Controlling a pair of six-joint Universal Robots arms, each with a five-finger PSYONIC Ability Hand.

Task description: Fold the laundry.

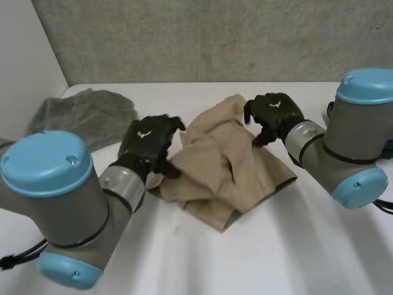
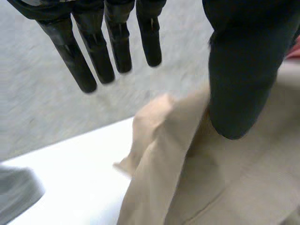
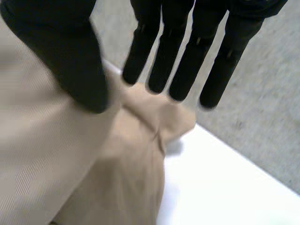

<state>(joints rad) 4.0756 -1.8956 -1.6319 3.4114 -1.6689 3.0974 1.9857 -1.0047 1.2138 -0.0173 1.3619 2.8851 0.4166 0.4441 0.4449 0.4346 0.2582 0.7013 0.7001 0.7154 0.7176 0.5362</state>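
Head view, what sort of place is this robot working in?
Probably a robotics lab or test bench, not a home: a white table against a plain grey textured wall, two grey robot arms with light-blue caps, and a crumpled tan cloth and a grey cloth.

Right hand (image 3: 68, 51) in from above, fingers (image 3: 187, 61) straight and spread a little, pointing nearly level over far end of tan cloth (image 3: 70, 164). Thumb (image 3: 86, 89) apart from fingers, tip low against cloth's upper face; contact itself hard to call. Cloth bunched, soft ridge running under fingertips, rumpled corner poking out past them onto white worktop (image 3: 225, 187). Fine ribbed weave on near part of cloth. Bare worktop beside cloth's edge. Grey speckled wall (image 3: 262, 108) behind fingers, meeting worktop along slanting line.
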